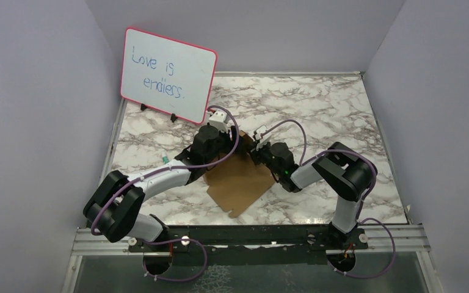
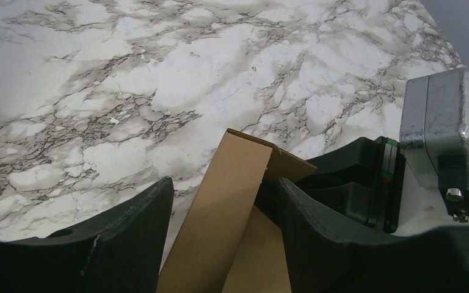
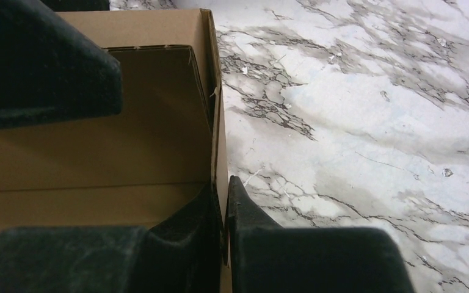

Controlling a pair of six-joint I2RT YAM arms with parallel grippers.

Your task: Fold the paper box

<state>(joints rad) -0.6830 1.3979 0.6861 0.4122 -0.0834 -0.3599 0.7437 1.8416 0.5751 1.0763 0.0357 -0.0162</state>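
The right hand [image 3: 223, 190] is all but closed. Its two fingers nip a thin upright wall [image 3: 217, 131] of the box [image 1: 239, 183], one finger inside it and one outside. The left hand [image 2: 225, 183] is about half open and astride a raised flap [image 2: 223, 204]. The flap rises in the gap between its fingers, and I cannot tell whether either finger touches it. The hands sit close together at the box's far corner, with the right hand's body just past the left hand's right finger.

From the hands the box spreads back toward the arm bases as a brown die-cut sheet, raised at the hands and lying flat nearer the bases.

It looks like thin card, so it is probably very light, stiff across each panel and willing to bend only along its scored lines. A hard pinch would likely dent it, and a pull on one flap may drag the whole sheet. The best hold is probably low on a flap, close to its crease, while the other hand steadies the neighbouring wall.

Under and around the hands the worktop [image 1: 317, 116] is white with grey marble veining. It looks smooth, so the card should slide easily. Beyond the left hand and to its left, a pink-framed whiteboard [image 1: 169, 74] with handwriting leans at the back. Plain lilac walls close in on three sides.
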